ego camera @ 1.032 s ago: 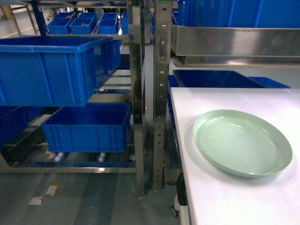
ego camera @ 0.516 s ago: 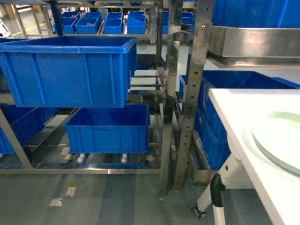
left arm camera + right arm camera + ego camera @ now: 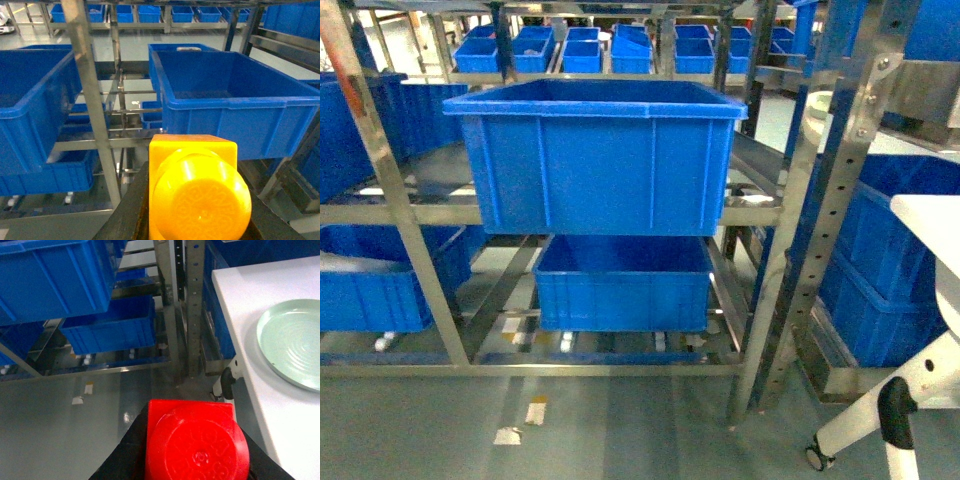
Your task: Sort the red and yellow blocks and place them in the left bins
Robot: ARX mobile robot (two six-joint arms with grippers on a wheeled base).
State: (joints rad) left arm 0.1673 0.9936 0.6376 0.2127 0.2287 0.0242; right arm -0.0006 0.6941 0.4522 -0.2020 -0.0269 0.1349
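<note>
Head view: the upper blue crate (image 3: 598, 160) sits dead ahead on the steel rack (image 3: 405, 215), its open top level and its long side facing the robot, with a lower crate (image 3: 622, 285) directly beneath. Neither arm nor brick shows here, so nearness cannot be judged from this view.

Left wrist view: the left gripper (image 3: 197, 210) is clamped on the orange-yellow brick (image 3: 197, 192), stud end toward the lens. The upper crate (image 3: 235, 105) lies ahead and slightly right of the brick, its rim higher in the picture than the brick's top (the interior is visible, so the wrist looks slightly down over it). The brick's long axis points roughly toward the crate mouth, so I judge this arm the better placed to reach forward and drop.

Right wrist view: the right gripper (image 3: 192, 452) grips the red brick (image 3: 195, 440), held high over the floor (image 3: 75, 430) and pointing downward. The crates stand up and to the left, well apart, and the pale green plate (image 3: 295, 342) rests on the white table (image 3: 245, 295) to the right.
</note>
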